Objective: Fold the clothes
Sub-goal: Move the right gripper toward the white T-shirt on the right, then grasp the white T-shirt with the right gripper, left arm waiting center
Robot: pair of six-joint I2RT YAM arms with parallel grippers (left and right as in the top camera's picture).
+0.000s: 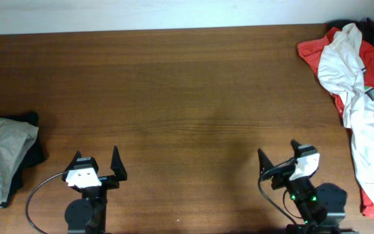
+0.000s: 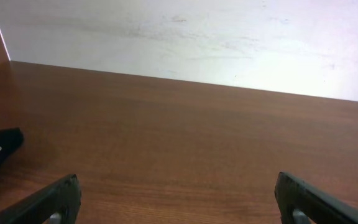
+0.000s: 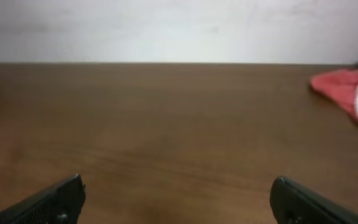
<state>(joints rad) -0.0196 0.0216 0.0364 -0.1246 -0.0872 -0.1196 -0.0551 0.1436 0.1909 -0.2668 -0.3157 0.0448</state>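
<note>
Nearest us, our left end effector (image 1: 97, 156) and right end effector (image 1: 278, 151) gape apart; we see the white T-shirt (image 1: 369, 130) crumpled far right on the desk (image 1: 187, 97).

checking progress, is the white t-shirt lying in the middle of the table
No, the white T-shirt lies crumpled over the red garment at the table's right edge.

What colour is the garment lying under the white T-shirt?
Red. The crumpled red fabric garment shows beneath the thin white short-sleeved T-shirt, best seen in the overhead view.
</note>
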